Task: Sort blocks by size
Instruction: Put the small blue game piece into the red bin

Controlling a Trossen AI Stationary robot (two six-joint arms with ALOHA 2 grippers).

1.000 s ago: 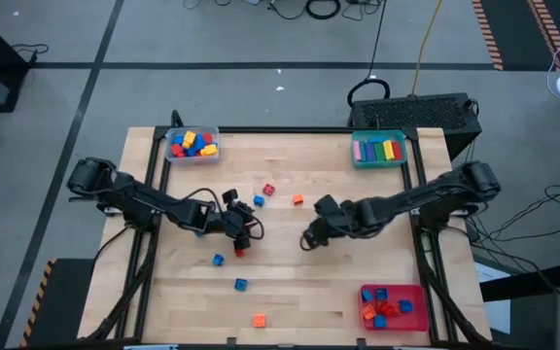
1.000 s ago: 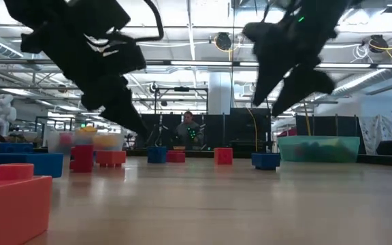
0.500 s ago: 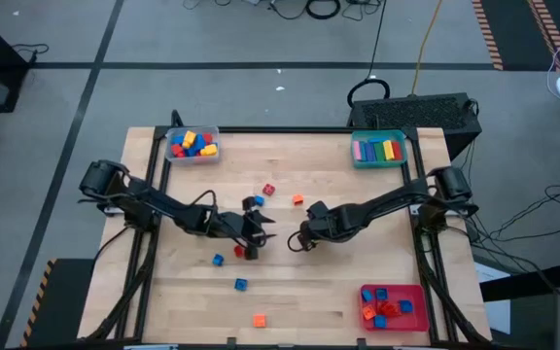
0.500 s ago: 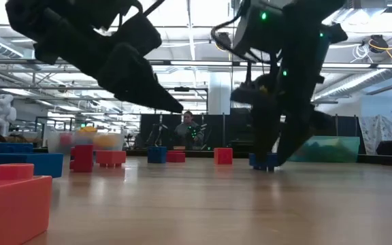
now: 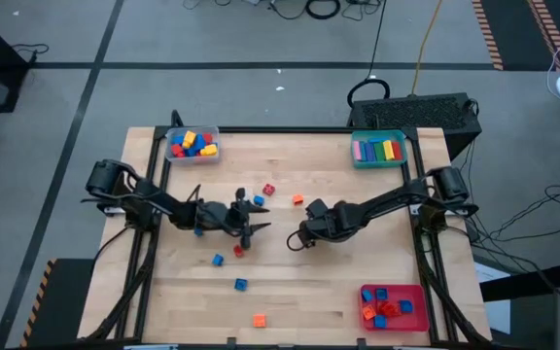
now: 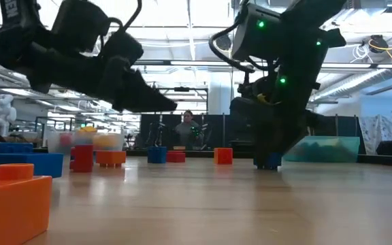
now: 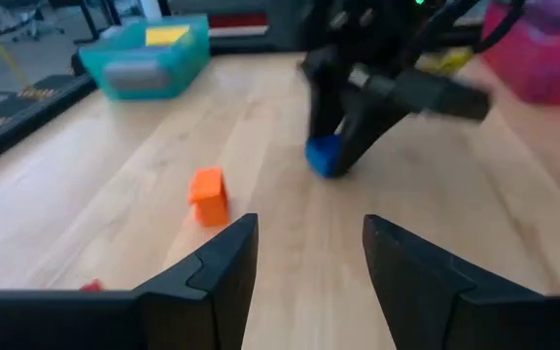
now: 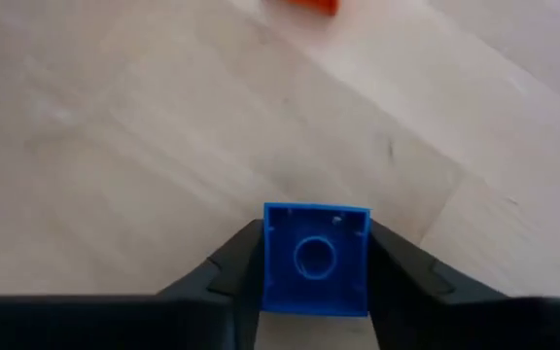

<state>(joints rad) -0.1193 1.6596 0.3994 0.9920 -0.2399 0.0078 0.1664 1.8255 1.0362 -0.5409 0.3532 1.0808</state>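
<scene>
R gripper (image 8: 314,282) was down at the table's middle, arm stretched in low from the right edge, fingers (image 8: 227,267) pinching a small blue cube (image 8: 316,258) from both sides. In the L wrist view the same cube (image 7: 325,156) sat on the wood between those dark fingertips. Cube showed a square hollow face with a ring in it.

L gripper (image 5: 251,226) hung above the table just left of centre, w/ fingers (image 7: 217,267) spread and nothing between them, pointing toward the R gripper.

Around them, loose blocks lay scattered: an orange cube (image 5: 298,199) and a red one (image 5: 268,190) near the R gripper on the far side, a blue one (image 5: 259,200) by the L gripper, two more blue (image 5: 240,284) nearer the front, plus an orange one (image 5: 259,320) at the front edge. None lay directly between the two grippers.

Clear tray (image 5: 170,146) at the far L corner held mixed medium bricks; teal tray (image 5: 358,160) at the far R held long bars side by side; red tray (image 5: 418,313) at the near R corner held small blue and red cubes. In the low view a person (image 6: 187,128) sat in the room behind the table.
</scene>
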